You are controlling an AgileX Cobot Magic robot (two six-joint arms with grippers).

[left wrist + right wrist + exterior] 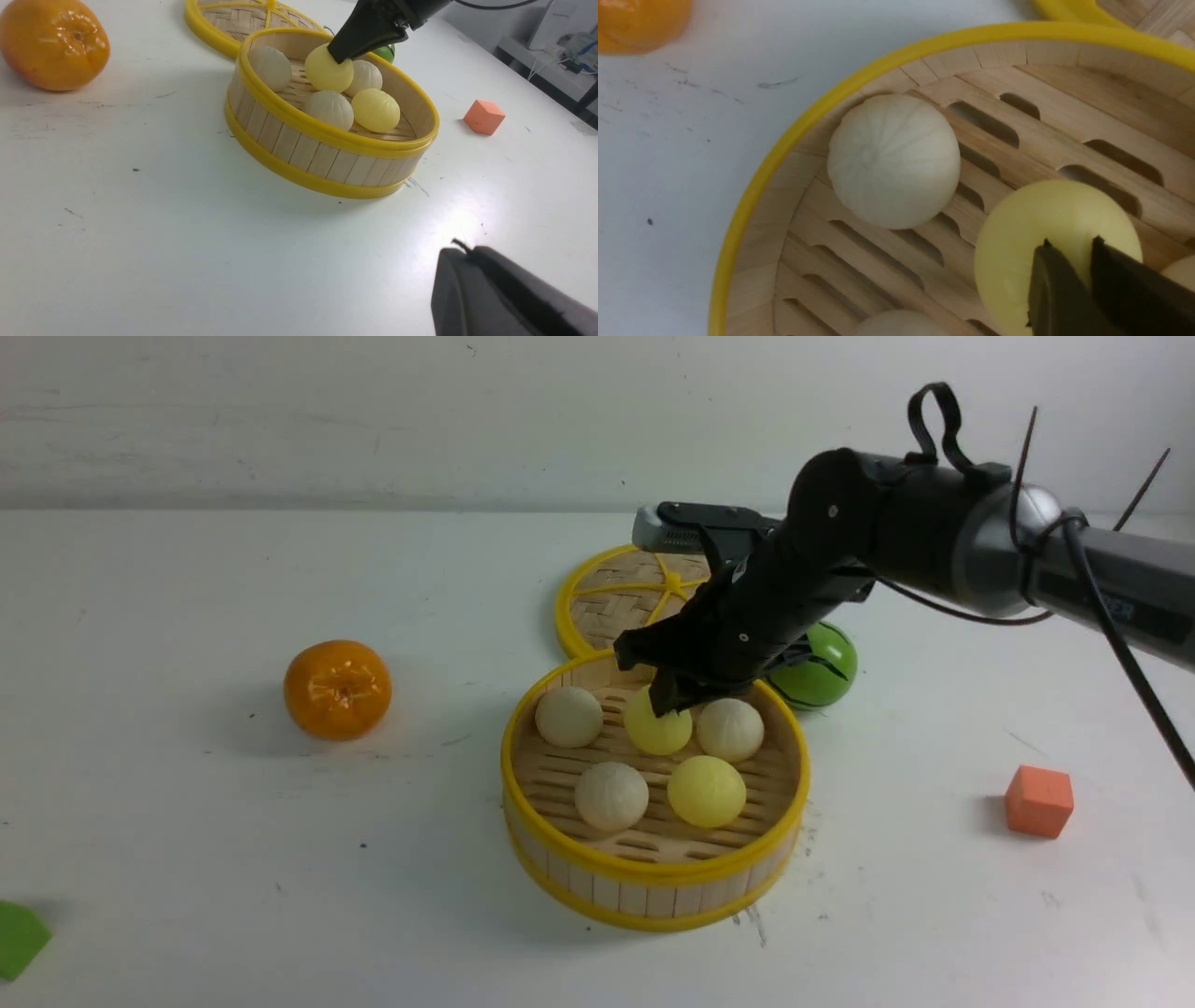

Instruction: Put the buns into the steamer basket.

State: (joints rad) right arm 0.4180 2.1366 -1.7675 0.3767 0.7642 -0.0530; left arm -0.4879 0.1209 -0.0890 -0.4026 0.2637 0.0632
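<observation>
A: Nearest the front camera, a green block (19, 938) is seen at the table's (187, 859) edge. Which step is in hand?

B: Release, it is judged. All five buns (611, 795) are seen inside the steamer basket (653, 882); the right gripper (674, 698) rests on the rear yellow bun (656, 723), its jaws narrowly parted. A straight lift is called for next.

A: And the left gripper (504, 294)?

B: Closed, nothing held. White scuffed tabletop, pale wall (373, 411) behind.

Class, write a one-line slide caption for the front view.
Right tool over a yellow bun; five buns in the steamer basket.
</observation>
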